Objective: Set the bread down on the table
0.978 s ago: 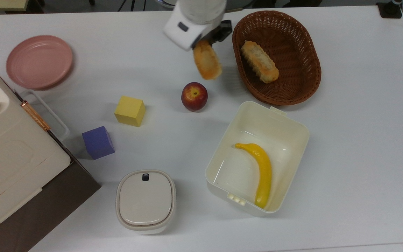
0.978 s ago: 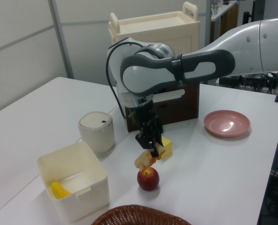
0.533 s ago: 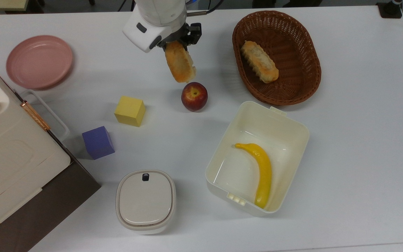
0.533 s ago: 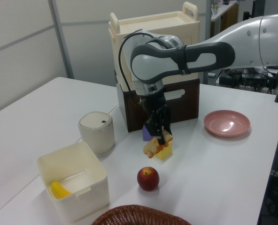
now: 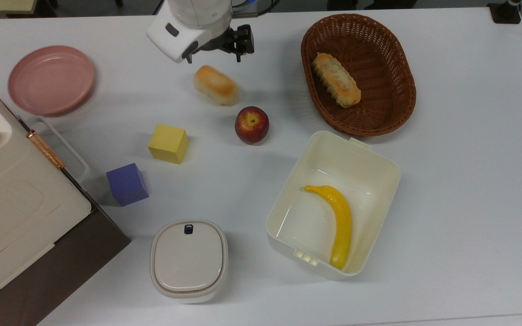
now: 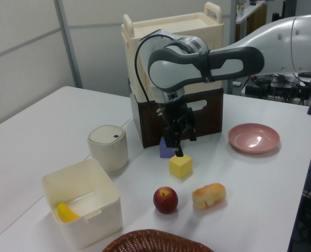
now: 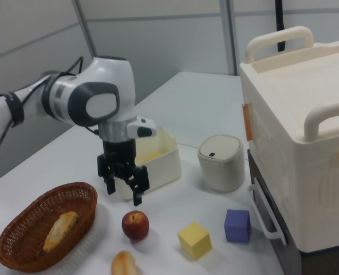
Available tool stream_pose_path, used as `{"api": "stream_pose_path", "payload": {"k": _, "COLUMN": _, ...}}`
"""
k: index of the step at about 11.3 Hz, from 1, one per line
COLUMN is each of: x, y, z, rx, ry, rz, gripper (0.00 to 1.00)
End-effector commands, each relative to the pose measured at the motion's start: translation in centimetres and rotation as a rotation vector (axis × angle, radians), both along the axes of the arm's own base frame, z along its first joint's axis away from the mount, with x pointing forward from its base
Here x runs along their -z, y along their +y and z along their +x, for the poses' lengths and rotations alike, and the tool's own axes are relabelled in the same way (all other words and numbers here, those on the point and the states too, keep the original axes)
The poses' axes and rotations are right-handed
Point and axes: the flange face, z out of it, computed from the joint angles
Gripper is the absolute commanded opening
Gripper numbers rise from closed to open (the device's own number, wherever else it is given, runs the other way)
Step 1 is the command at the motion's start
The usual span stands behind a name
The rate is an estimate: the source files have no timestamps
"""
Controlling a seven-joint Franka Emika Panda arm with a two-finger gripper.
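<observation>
White table (image 5: pixel 469 181) carries everything. Cream carrier box on a brown base (image 5: pixel 21 217) sits at the top view's left edge, toward the lower-left corner. Panda arm (image 6: pixel 208 63) reaches in over the top view's upper edge. Cream open tub (image 5: pixel 381 176) sits right of centre, nearer the top view's lower edge, with a yellow banana (image 5: pixel 339 222) lying inside it. Brown wicker basket (image 5: pixel 399 104) is toward the top view's upper-right corner, with a ridged tan loaf (image 5: pixel 336 86) in it. Pink plate (image 5: pixel 50 79) is near the top view's upper-left corner. Lidded cream canister (image 5: pixel 188 260) stands by the top view's lower edge. Gripper (image 6: pixel 180 140) hangs above the table with fingers spread apart, nothing between them. Yellow cube (image 5: pixel 168 143) and purple cube (image 5: pixel 127 184) sit between plate and canister, apart from each other. Bread (image 5: pixel 215 91) lies on its side on the bare table, near the top view's upper edge, just beside the red apple (image 5: pixel 252 124) but not touching, clear of the gripper.
</observation>
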Motion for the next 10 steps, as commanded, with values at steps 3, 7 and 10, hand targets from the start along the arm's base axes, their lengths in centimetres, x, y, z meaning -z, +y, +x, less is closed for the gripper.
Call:
{"api": "stream_pose_path", "payload": {"k": 3, "x": -7.3, "y": -4.4, "z": -3.0, "rx": 0.032, "ry": -0.076, "rz": -0.066, "gripper": 1.00}}
{"api": "stream_pose_path", "payload": {"k": 7, "x": -9.4, "y": -6.9, "z": -4.2, "rx": 0.058, "ry": -0.113, "rz": -0.052, "gripper": 1.00}}
{"api": "stream_pose_path", "payload": {"k": 10, "x": -9.3, "y": -6.6, "z": -4.1, "rx": 0.048, "ry": -0.114, "rz": -0.059, "gripper": 1.00}}
